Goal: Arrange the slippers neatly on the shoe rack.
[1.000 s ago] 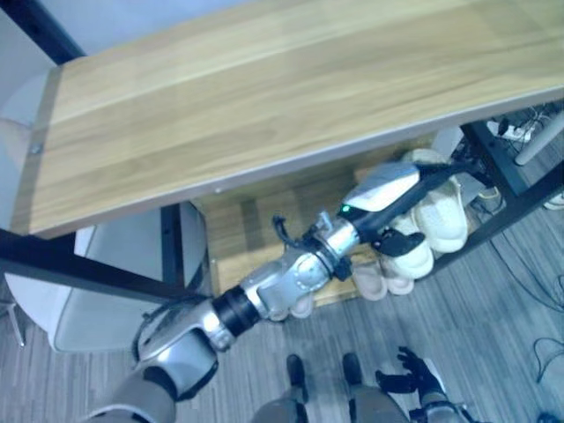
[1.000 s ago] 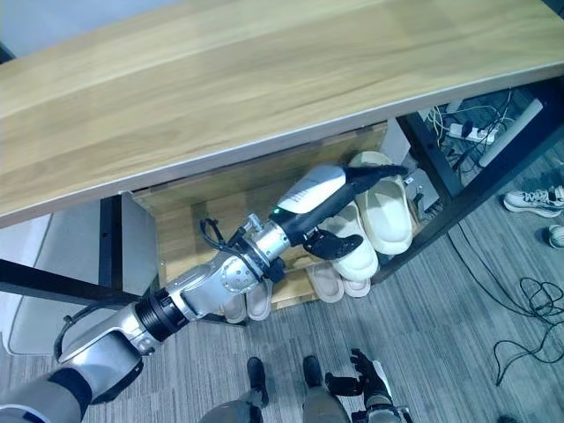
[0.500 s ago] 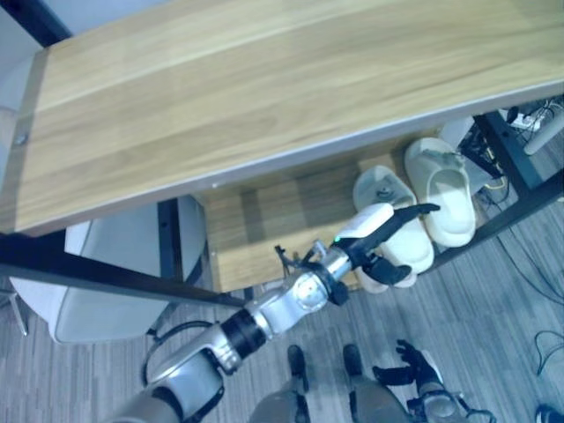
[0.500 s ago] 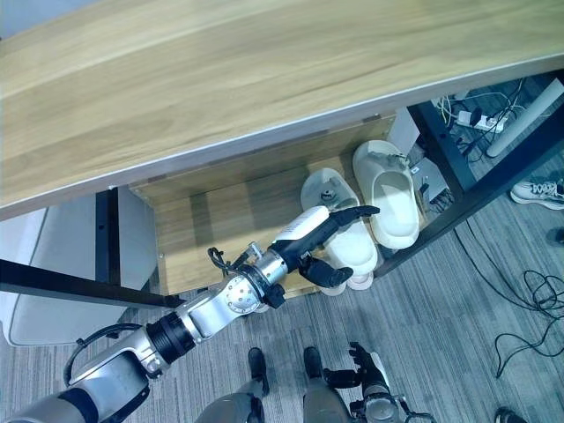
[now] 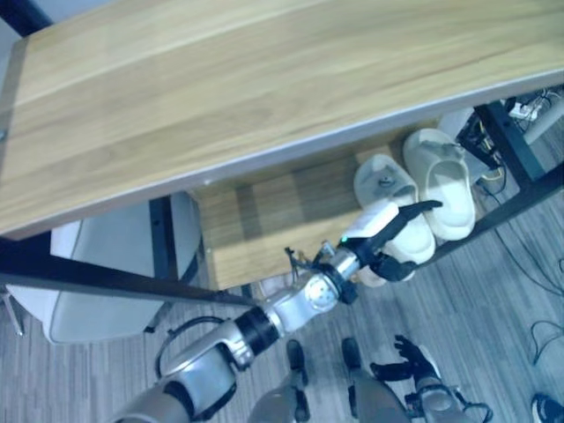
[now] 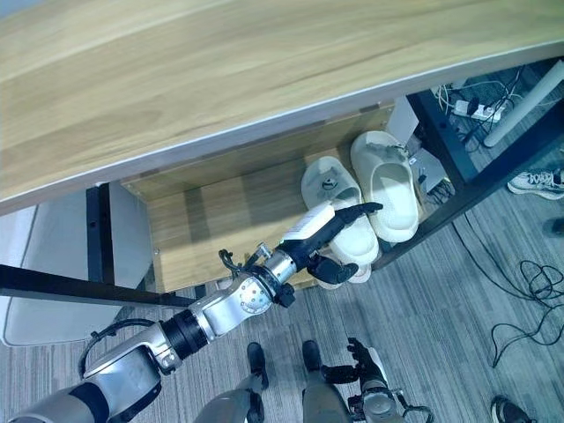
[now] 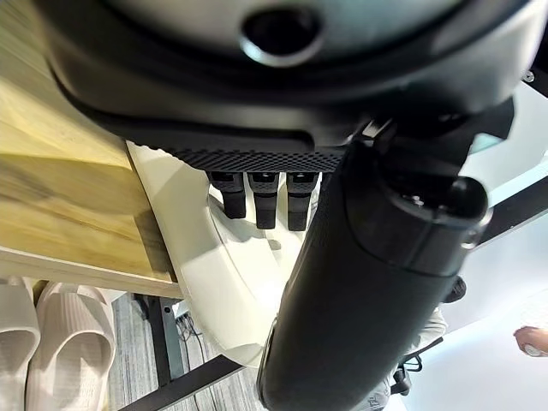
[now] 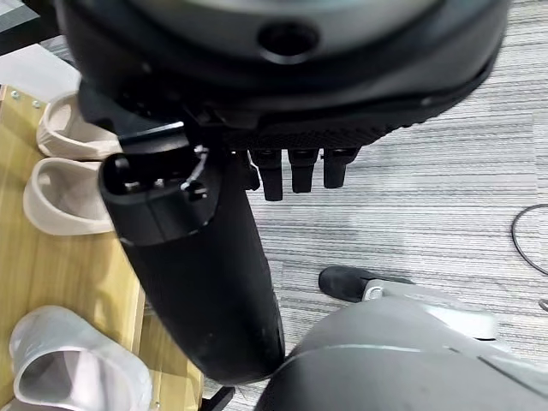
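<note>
Left hand over the near slipper on the middle shelf; risk of nudging the pair out of line.

Left hand (image 5: 388,236) released, fingers straight, thumb held apart, poised just above the near cream slipper (image 5: 398,198), contact not confirmable. Second cream slipper (image 5: 445,181) lying just beside it, both toes-in on the rack's middle shelf (image 5: 264,220), below the wooden top board (image 5: 220,79). Further pale slippers (image 7: 51,330) on the lower shelf. Right hand (image 6: 361,370) beside the robot's leg, fingers loosely spread, idle. Likely faults: a sideways brush skewing the near slipper against its neighbour, or dragging it off the shelf's front edge on withdrawal.
</note>
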You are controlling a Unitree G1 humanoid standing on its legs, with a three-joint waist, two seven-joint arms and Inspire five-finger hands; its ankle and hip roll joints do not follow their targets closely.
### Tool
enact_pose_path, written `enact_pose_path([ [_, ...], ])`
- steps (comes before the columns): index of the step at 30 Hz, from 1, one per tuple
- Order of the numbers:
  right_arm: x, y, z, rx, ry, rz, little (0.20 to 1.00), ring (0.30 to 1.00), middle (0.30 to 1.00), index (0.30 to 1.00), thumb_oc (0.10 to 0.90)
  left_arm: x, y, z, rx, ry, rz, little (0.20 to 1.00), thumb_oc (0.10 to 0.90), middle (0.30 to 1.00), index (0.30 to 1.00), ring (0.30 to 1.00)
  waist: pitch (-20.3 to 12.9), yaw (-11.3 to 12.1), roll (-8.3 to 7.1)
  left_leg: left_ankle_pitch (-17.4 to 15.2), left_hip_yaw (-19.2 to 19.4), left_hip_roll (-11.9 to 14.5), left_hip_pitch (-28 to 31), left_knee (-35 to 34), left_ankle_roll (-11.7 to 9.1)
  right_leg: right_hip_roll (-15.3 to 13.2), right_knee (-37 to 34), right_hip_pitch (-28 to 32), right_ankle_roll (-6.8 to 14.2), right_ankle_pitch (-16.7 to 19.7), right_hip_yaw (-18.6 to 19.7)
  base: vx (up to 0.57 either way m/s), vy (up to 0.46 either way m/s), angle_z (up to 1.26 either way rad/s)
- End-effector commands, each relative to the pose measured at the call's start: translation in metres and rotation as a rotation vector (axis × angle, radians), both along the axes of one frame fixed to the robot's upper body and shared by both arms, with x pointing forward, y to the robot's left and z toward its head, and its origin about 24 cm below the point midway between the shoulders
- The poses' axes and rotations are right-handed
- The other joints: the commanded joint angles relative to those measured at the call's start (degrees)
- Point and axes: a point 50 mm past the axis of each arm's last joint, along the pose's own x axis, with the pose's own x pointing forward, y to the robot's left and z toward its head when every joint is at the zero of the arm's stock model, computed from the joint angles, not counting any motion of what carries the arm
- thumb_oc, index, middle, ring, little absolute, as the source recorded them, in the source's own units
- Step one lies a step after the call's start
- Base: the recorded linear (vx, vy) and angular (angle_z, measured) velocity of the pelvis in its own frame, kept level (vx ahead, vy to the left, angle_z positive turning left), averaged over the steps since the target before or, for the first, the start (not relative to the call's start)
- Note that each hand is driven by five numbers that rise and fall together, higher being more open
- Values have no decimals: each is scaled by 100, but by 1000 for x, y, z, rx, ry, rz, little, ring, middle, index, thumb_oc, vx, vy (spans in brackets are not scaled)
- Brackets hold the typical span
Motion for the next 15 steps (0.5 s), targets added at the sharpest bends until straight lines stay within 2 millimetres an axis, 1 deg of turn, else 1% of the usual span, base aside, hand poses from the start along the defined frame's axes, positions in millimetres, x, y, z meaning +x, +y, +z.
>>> enact_pose_path([
  [1,-4,-3,0,0,-12,-29,900,900,900,900,800,5,-30,24,-17,-76,-43,900,800,900,900,900,-58,-60,-177,-428,-51,-48,14,-48,-100,-93,-205,-124,292,-308,-101,0,0,0],
  [9,2,-8,2,-20,-25,-41,900,900,900,900,800,13,-27,25,76,-167,-6,900,800,900,900,900,-84,-42,-191,-408,-8,-59,-223,-48,-92,-98,-253,-344,318,-235,-89,9,4,-4],
  [12,2,-11,2,-29,-26,-54,900,900,900,900,800,21,-23,30,127,-227,22,900,800,900,900,900,-73,-37,-217,-391,-10,-62,-325,-48,-90,-120,-270,-426,325,-213,-120,4,3,-1],
  [15,1,-13,2,-31,-21,-58,900,900,900,900,800,27,-20,38,142,-265,46,900,800,900,900,900,-62,-31,-227,-384,-19,-70,-393,-48,-83,-136,-272,-475,331,-201,-131,0,0,0],
])
